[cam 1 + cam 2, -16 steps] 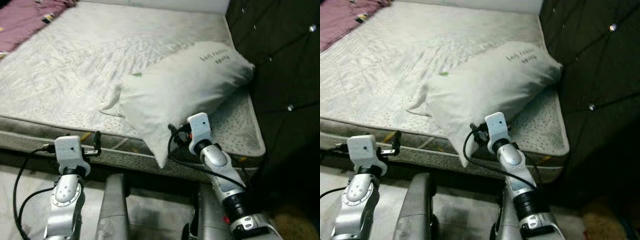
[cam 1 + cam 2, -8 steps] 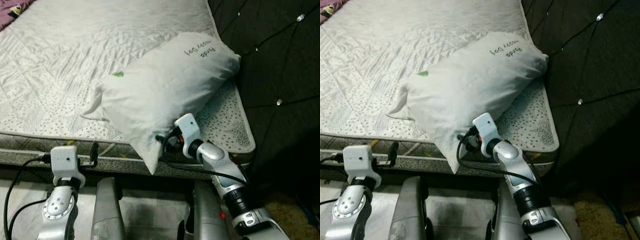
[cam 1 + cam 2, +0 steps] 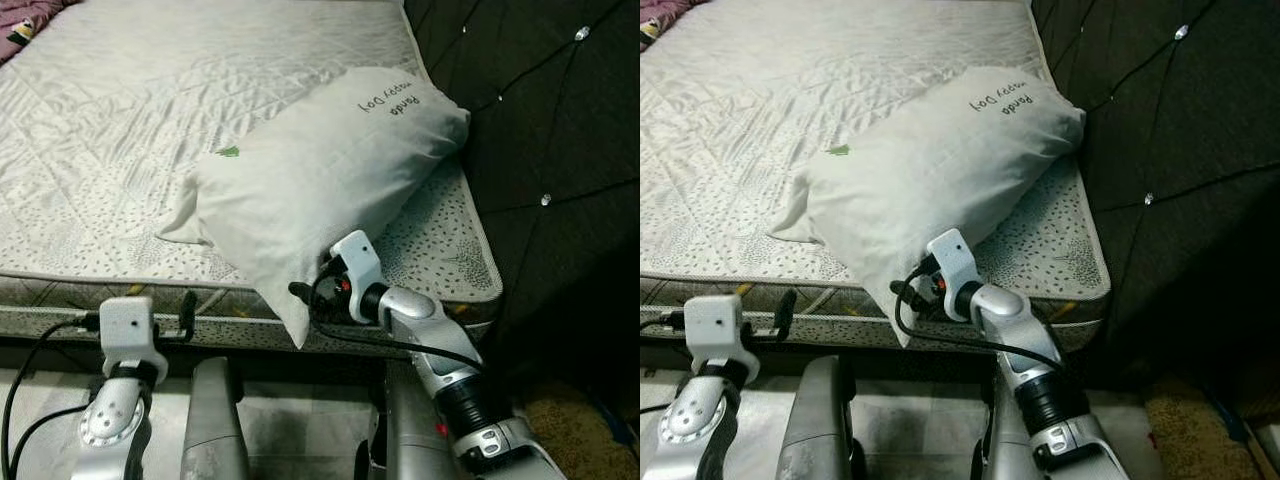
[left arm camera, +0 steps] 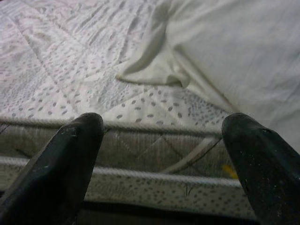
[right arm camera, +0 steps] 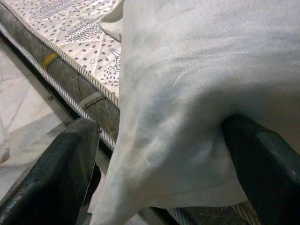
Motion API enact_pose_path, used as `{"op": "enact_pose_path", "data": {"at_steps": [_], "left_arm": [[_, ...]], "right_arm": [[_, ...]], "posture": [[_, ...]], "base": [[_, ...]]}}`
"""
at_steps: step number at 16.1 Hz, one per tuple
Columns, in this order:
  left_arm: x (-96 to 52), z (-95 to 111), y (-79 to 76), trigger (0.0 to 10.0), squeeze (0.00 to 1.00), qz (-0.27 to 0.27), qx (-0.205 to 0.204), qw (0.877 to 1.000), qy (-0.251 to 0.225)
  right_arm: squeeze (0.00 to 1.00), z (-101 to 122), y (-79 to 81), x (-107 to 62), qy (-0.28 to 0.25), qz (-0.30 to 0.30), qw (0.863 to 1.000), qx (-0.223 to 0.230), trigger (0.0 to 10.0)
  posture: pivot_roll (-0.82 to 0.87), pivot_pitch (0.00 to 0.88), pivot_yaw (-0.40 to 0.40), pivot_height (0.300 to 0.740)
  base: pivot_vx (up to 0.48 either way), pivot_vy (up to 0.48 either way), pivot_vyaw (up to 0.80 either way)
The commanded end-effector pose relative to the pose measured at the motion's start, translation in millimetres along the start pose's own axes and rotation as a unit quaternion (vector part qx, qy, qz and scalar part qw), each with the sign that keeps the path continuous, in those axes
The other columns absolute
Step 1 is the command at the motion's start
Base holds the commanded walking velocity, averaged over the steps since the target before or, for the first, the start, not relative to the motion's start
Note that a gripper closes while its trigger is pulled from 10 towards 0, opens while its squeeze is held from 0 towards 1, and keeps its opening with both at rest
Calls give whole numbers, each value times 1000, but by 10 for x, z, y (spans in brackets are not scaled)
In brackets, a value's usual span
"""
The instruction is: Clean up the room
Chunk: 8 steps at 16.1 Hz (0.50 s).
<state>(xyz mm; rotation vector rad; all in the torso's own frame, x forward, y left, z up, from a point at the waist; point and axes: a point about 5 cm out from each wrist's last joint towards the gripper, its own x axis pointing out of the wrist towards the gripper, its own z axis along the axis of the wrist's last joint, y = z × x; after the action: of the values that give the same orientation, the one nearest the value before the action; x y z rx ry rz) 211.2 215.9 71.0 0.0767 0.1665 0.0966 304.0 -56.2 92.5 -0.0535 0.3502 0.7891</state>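
White cotton is most of what I see: a pillow (image 3: 320, 170) lies slantwise on the mattress (image 3: 130, 130), its far end with dark printed lettering close to the dark tufted headboard (image 3: 540, 130), its near corner drooping over the mattress edge toward me. A small green mark sits on its top face.

My right gripper (image 5: 154, 187) is at that drooping corner. In the right wrist view its 2 fingers (image 5: 51, 173) stand wide apart with the pillow's corner hanging between them; the cloth lies against the finger on the headboard side, but I see no pinch, so I read it as spread around the corner, not clamped. From the head cameras the white wrist block (image 3: 355, 265) sits just against the pillow's lower edge, black cable looping beneath it.

My left gripper (image 4: 161, 159) is held low before the mattress side, well apart from the pillow. Its 2 fingers are spread wide with nothing between them; beyond them I see the quilted dotted top and the piped edge.

A purple cloth (image 3: 25, 15) shows at the far left corner of the mattress. Pale tiled floor (image 3: 290, 430) lies below the bed.
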Motion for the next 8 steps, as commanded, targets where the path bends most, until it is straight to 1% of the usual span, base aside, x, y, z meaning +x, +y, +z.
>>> {"op": "enact_pose_path", "data": {"at_steps": [1, 2, 4, 5, 6, 8], "left_arm": [[-43, -2, 16, 10000, 0, 1, -1, 1000, 6], [-45, -1, 17, 10000, 0, 1, -1, 1000, 7], [-64, 1, 45, 10000, 0, 7, 2, 1000, 9], [-62, 4, 51, 10000, 0, 8, 3, 1000, 10], [-57, 13, 56, 10000, 0, 9, 4, 1000, 10], [-53, 18, 55, 10000, 0, 9, 4, 1000, 10]], "right_arm": [[0, -8, 59, 52, 8, -1, 1000, 3, 10000], [0, -8, 64, 57, 10, -2, 1000, 4, 10000], [0, 22, 89, 172, 17, -30, 999, 11, 10000], [0, 43, 89, 200, 16, -38, 999, 16, 10000], [0, 88, 81, 256, 15, -57, 998, 29, 10000], [0, 114, 53, 286, 12, -81, 996, 42, 10000]], "posture": [[147, 106, -29, 547], [151, 108, -31, 547], [163, 116, -39, 547], [164, 118, -40, 547], [164, 121, -42, 547], [163, 126, -45, 547]], "base": [[0, 0, 0], [0, 0, 0], [0, 0, 0], [0, 0, 0], [0, 0, 0], [0, 0, 0]]}}
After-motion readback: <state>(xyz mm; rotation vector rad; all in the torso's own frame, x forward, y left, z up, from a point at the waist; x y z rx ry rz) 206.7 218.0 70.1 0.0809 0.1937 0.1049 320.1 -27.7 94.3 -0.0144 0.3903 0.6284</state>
